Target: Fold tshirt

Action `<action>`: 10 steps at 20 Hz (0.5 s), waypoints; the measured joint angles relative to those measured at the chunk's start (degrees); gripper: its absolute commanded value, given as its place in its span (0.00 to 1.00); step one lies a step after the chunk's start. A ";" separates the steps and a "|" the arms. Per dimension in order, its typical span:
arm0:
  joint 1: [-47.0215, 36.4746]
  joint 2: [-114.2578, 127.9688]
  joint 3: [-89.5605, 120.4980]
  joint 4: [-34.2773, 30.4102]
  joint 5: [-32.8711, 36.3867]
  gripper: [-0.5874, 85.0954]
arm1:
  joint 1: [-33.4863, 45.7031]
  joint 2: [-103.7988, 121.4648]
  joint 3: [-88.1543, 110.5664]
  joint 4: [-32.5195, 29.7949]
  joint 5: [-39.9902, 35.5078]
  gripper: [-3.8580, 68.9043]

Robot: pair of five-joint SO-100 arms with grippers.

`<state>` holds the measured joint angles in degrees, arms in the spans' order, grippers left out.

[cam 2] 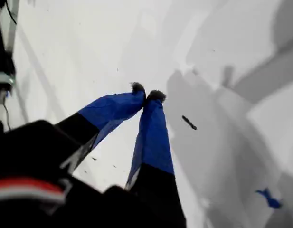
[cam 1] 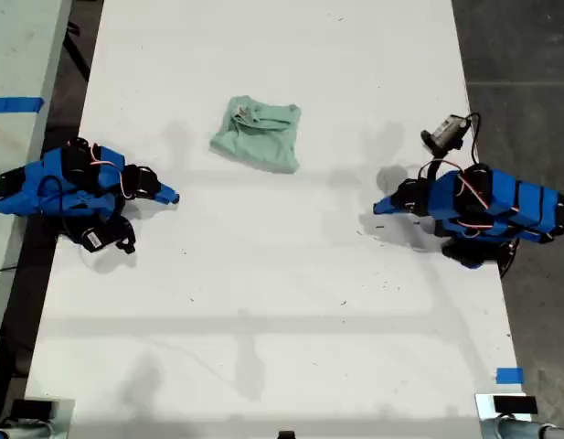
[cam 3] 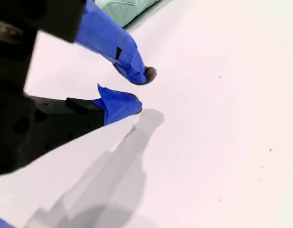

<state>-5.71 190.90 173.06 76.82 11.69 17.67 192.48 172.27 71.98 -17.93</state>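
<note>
White tabletop (cam 1: 291, 302) fills nearly the whole exterior view, and the tshirt (cam 1: 257, 134) lies on it as a compact, rumpled bundle toward the far middle, well apart from both arms, which rest low at the exterior view's left and right edges. Our first gripper (cam 2: 146, 95) has its tips pressed together on nothing. Our second gripper (cam 3: 141, 90) stands narrowly parted, also empty, with a sliver of the cloth beyond it. We judge the fold looks close to done. The risk now is that any fresh reach snags a loose edge and drags the layers open, or a pinch catches only the top layer. We cannot tell which wrist view belongs to which arm, nor how neatly the underside layers lie; the neck tag is barely readable.
</note>
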 measured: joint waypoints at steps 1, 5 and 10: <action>-0.09 0.00 0.00 0.00 0.00 0.06 | -0.18 -0.09 0.00 0.00 -7.91 0.07; 0.18 0.00 0.00 0.00 0.00 0.06 | -0.62 -0.09 0.00 0.00 -14.06 0.07; 0.18 0.00 0.00 0.00 0.00 0.06 | -0.62 -0.09 0.00 0.00 -14.41 0.07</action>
<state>-5.54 190.90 173.06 76.82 11.69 17.05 192.39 172.27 71.98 -32.34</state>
